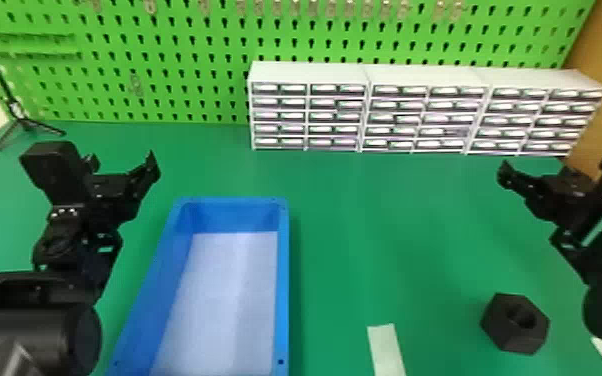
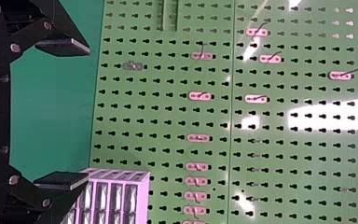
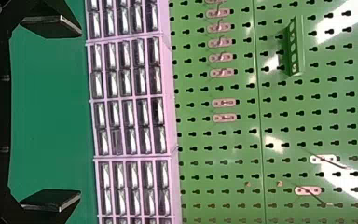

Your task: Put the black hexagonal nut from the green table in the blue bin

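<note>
One black six-sided nut [image 1: 502, 327] sits right of the long blue plastic bin [image 1: 282, 280], nearer the black two-fingered right gripper [image 3: 79, 113], spread wide.

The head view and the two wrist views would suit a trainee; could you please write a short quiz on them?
1. True or false: the right pincer is open, with nothing held between its fingers.
2. Fill in the missing word: from the robot's side, the blue bin is to the ____ of the black hexagonal nut.
3. What does the nut rest on?
a) the white drawer cabinets
b) the floor of the bin
c) the green table

Key: 1 true; 2 left; 3 c
</note>
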`<state>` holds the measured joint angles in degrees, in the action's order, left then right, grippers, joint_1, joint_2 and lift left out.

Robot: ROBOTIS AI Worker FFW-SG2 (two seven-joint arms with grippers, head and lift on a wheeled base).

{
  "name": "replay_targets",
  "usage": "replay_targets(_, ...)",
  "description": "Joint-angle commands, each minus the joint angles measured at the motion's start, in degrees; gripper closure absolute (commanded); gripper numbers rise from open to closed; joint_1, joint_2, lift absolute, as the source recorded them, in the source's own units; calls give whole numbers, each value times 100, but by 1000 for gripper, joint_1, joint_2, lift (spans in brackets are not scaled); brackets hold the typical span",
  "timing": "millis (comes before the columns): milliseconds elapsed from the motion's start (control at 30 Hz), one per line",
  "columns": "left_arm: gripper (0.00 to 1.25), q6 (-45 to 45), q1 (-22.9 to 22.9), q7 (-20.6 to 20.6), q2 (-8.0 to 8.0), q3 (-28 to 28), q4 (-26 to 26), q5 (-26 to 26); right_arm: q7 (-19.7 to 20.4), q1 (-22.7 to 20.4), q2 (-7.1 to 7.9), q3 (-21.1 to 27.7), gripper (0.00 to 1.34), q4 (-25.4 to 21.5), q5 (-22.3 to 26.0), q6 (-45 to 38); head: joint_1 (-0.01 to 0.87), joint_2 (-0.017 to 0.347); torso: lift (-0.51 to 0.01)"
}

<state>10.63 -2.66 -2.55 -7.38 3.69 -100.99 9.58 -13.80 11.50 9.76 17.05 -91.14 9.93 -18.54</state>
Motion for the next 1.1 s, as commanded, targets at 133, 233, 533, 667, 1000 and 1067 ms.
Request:
replay_targets(133,312,0,-6,0,0,9,0,0,0,-7,0,0,90,0,0,0,686,28,-96)
replay_targets(233,312,0,-15,0,0,9,0,0,0,2,0,0,90,0,0,0,686,28,-96)
replay_targets(533,314,0,-15,0,0,9,0,0,0,-104,-18,62,91,0,88,-18,686,28,-96)
replay_targets(667,314,0,-15,0,0,-9,0,0,-27,-262,-62,149,91,-26,246,-18,686,28,-96)
replay_targets(1000,314,0,-24,0,0,-27,0,-18,-88,-816,-325,554,93,-607,193,-484,686,28,-96)
replay_targets(1067,314,0,-24,0,0,-35,0,-18,-97,-912,-378,633,94,-756,193,-668,686,28,-96)
